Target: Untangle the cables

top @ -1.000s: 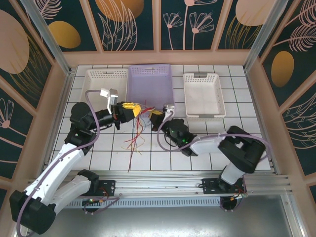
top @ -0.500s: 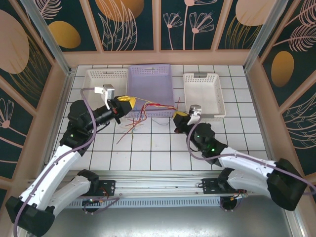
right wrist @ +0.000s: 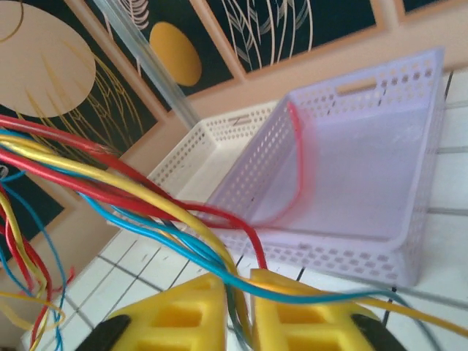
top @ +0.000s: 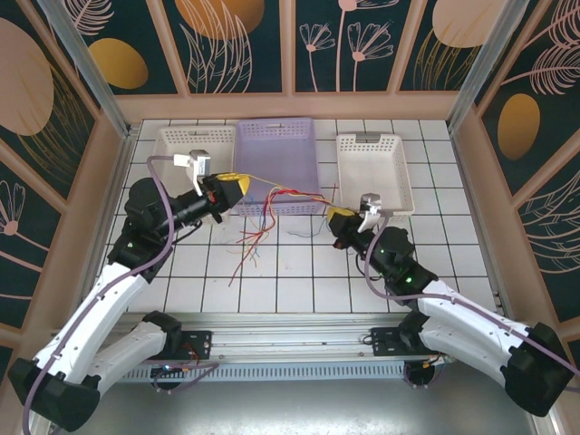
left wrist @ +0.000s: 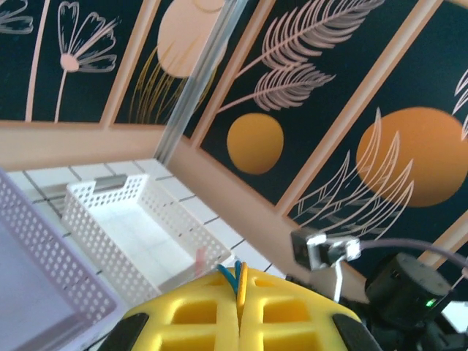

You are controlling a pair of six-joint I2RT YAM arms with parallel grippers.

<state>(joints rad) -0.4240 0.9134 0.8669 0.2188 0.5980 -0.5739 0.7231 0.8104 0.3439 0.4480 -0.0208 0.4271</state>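
The cables (top: 272, 193), red, yellow and blue, hang in a loose bunch above the table (top: 299, 290), just in front of the purple basket (top: 276, 149). Their free ends trail down onto the table, and one red strand appears to loop over the basket's near wall. On one side the left gripper (top: 237, 184) has them: its yellow pads (left wrist: 190, 318) are pressed tight together with a blue and a yellow strand pinched in the seam. On the other side the right gripper (top: 337, 216) sits near the front corner of the white basket (top: 372, 172), and here it's less tidy. A thick sheaf of strands runs into a narrow gap between its pads, and I can't tell whether they are clamped or merely threaded through. My read is that this is the pulling-apart step: the bundle is stretched between the two arms and the colours cross each other mid-span, so it isn't untangled yet. The next move, I'd say, calls for a firm anchor on the left and a clean grip on a single colour with the right, drawn away slowly so the limp strands slip free rather than cinch.
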